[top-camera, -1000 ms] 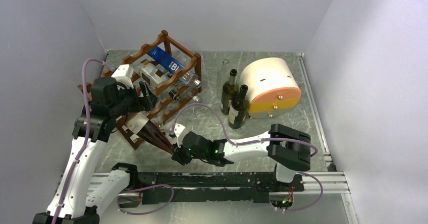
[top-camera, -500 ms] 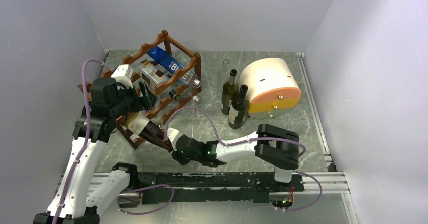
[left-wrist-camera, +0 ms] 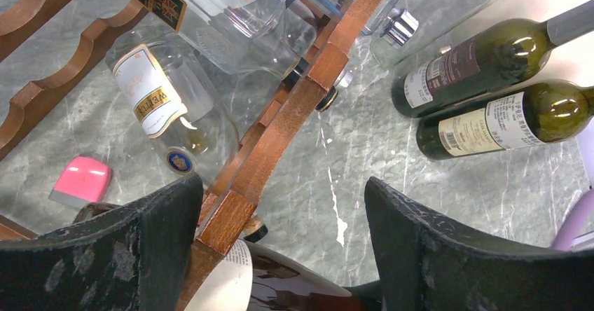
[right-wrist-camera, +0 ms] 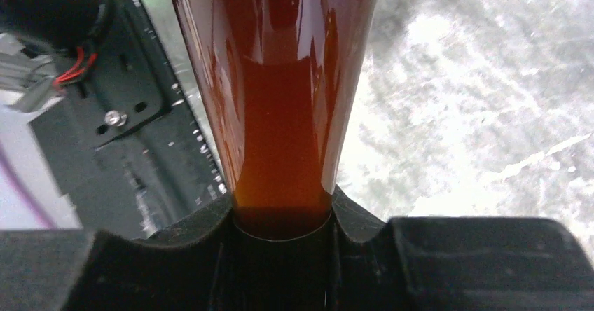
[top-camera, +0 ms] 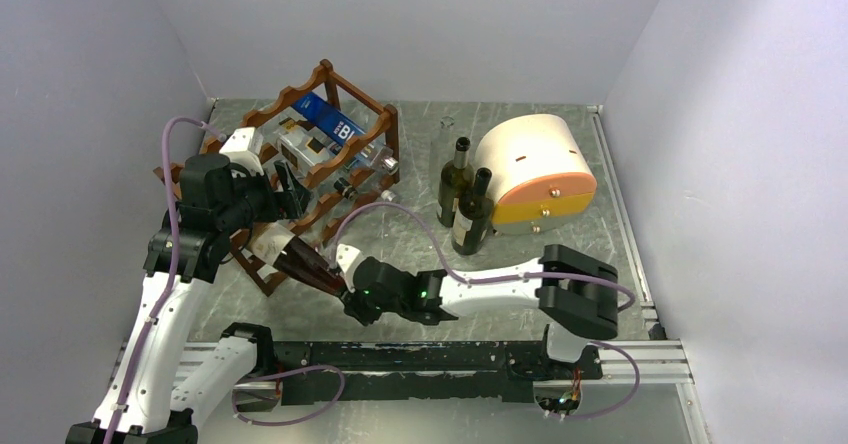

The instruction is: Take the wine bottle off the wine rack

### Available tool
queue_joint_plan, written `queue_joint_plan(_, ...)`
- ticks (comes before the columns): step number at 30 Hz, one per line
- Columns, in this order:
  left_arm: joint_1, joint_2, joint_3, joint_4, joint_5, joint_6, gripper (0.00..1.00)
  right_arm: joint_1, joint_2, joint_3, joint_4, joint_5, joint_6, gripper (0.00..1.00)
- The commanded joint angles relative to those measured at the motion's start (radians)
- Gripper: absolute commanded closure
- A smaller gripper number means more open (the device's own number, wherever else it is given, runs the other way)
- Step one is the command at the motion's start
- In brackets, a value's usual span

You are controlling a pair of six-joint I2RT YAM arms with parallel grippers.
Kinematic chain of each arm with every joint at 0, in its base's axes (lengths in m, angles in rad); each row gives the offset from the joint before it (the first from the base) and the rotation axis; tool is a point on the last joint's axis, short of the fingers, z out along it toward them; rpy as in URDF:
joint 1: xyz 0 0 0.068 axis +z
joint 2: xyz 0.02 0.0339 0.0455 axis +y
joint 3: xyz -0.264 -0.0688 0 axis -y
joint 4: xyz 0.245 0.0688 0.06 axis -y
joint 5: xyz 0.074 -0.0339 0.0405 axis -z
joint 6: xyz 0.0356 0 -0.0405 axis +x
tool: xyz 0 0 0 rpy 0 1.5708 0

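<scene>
Wine bottle (right-wrist-camera: pixel 280 80) neck tight in right claw (right-wrist-camera: pixel 280 220); left claw (left-wrist-camera: pixel 280 213) wide.

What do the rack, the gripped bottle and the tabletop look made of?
Rack: looks like wood, reddish-brown stain, satin; faint grain shows along the rail. Bottle: probably brown glass, glossy; sharp reflections, amber see-through glow. Tabletop: grey, white-veined like marble, with a sheen; could be stone or a printed sheet.
</scene>
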Motion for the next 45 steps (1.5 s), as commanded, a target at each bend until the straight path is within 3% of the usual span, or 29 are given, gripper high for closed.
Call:
queue_joint_plan(1, -0.011, -0.015, 0.014, -0.012, 0.042, -0.033, 0.12, -0.017, -0.125, 0.022, 0.006, -0.026, 0.145, 1.00)
queue_joint_plan(17, -0.011, -0.018, 0.042, -0.017, 0.020, -0.031, 0.12, -0.036, -0.297, 0.132, -0.270, -0.151, 0.284, 1.00)
queue_joint_plan(26, -0.011, -0.016, 0.072, -0.020, 0.025, -0.024, 0.12, -0.145, -0.368, 0.202, -0.409, -0.337, 0.333, 1.00)
queue_joint_plan(35, -0.011, -0.018, 0.064, -0.012, 0.031, -0.031, 0.12, -0.224, -0.439, 0.168, -0.342, -0.503, 0.425, 1.00)
queue_joint_plan(45, -0.011, -0.014, 0.094, -0.024, 0.025, -0.029, 0.11, -0.274, -0.517, 0.112, -0.223, -0.541, 0.531, 1.00)
